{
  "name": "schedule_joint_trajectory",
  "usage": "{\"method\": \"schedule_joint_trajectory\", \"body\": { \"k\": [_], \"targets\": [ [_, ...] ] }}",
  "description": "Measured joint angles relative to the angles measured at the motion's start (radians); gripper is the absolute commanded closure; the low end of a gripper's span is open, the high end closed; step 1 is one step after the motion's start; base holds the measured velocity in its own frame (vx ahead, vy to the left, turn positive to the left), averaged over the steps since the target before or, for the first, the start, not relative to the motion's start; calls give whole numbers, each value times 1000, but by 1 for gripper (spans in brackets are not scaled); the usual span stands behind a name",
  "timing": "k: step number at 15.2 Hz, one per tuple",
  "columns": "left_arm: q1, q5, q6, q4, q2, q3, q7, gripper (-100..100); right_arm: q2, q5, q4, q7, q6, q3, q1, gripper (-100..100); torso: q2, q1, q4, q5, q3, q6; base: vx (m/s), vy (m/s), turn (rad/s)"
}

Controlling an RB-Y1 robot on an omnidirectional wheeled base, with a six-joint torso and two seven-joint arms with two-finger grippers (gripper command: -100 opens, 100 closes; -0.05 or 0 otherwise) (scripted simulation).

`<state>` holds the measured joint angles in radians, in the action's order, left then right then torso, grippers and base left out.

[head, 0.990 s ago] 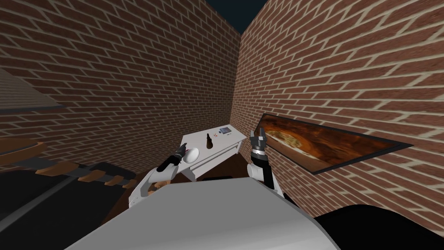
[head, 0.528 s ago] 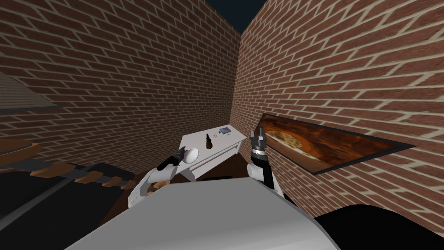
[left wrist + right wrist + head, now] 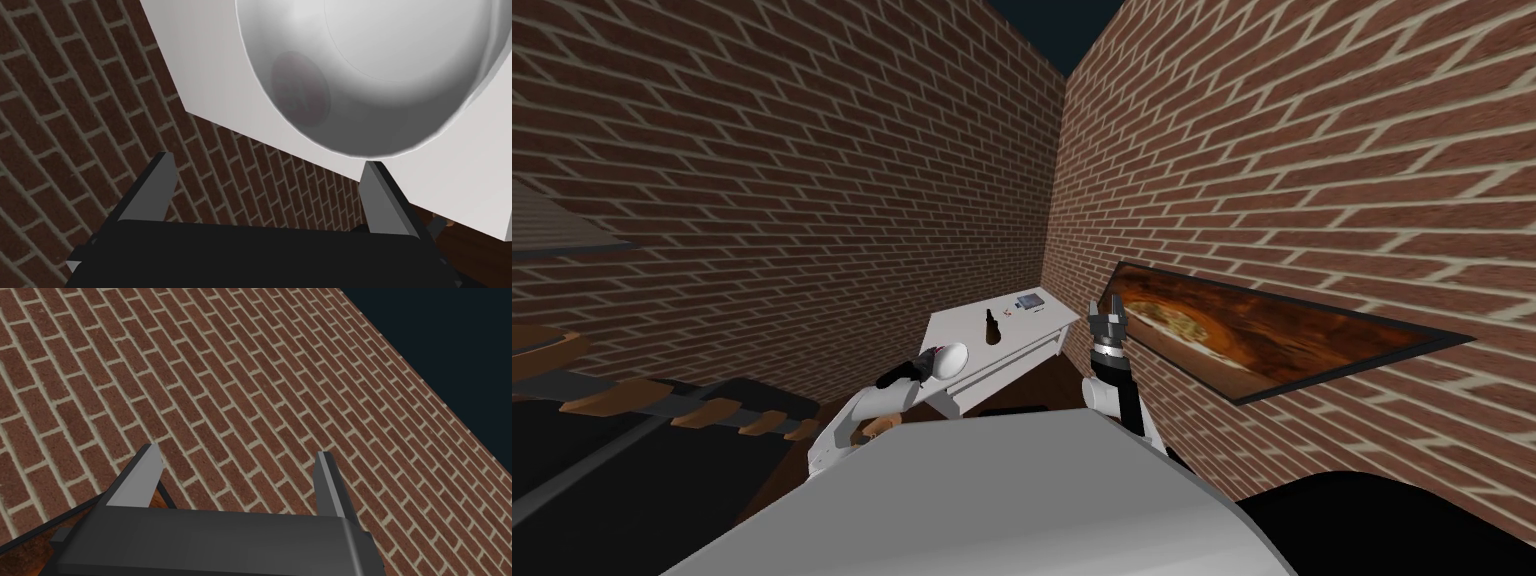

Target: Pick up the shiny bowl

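The shiny bowl (image 3: pixel 953 358), pale grey and round, rests near the front-left corner of a white table (image 3: pixel 1012 325). In the left wrist view the bowl (image 3: pixel 370 75) looms large just ahead of my open left gripper (image 3: pixel 267 175); one finger sits close under its rim, the other stands off the table's edge over the brick wall. In the head view my left gripper (image 3: pixel 928 360) is right beside the bowl. My right gripper (image 3: pixel 1111 322) is raised at the table's right, its fingers (image 3: pixel 146 475) open and holding nothing.
On the table stand a dark bottle (image 3: pixel 992 326) and, farther back, a small flat tablet-like item (image 3: pixel 1029 300). Brick walls meet behind it. A framed picture (image 3: pixel 1272 335) hangs on the right wall. Dark furniture with wooden slats (image 3: pixel 682 405) lies at the left.
My left gripper has edged lower and closer to the bowl. The view has shifted slightly. The right arm has stayed put.
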<state>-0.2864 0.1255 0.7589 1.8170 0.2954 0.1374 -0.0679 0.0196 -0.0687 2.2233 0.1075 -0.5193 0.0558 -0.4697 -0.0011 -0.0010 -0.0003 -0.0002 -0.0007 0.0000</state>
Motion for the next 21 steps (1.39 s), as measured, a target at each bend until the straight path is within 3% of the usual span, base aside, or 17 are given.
{"method": "schedule_joint_trajectory", "body": {
  "k": [13,21],
  "targets": [
    [48,63,257,-119,4,41,-35,-100,0,0,0,0,0,0,0,0,-1,-1,0,0,-1,0,27,-21,-15],
    [68,100,392,-164,0,60,-50,-100,0,0,0,0,0,0,0,0,-3,-1,-1,0,-2,0,42,-21,-24]
  ]
}}
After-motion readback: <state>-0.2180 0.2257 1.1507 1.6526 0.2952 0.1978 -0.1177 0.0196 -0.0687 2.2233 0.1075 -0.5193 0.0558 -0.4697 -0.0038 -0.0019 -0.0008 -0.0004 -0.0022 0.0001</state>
